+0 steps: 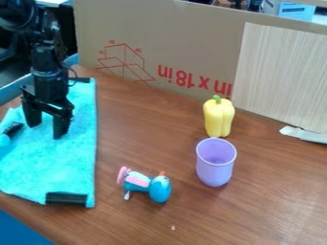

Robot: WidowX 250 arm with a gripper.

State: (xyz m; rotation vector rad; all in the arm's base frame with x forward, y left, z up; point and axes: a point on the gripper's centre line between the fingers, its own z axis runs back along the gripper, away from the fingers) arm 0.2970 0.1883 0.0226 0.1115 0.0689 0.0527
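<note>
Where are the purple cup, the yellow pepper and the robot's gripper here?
Purple cup (pixel 214 171), camera view: its outer wall.
Yellow pepper (pixel 219 119), camera view: middle of its body.
Gripper (pixel 46 129), camera view: midway between its fingertips.

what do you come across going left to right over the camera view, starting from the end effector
end effector → blue and pink toy → purple cup → torn white strip

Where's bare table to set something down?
Bare table between cyan towel and yellow pepper, beyond the blue toy; also nearside of purple cup. Crowded: where pepper and cup nearly meet, and the towel under the gripper.
</note>
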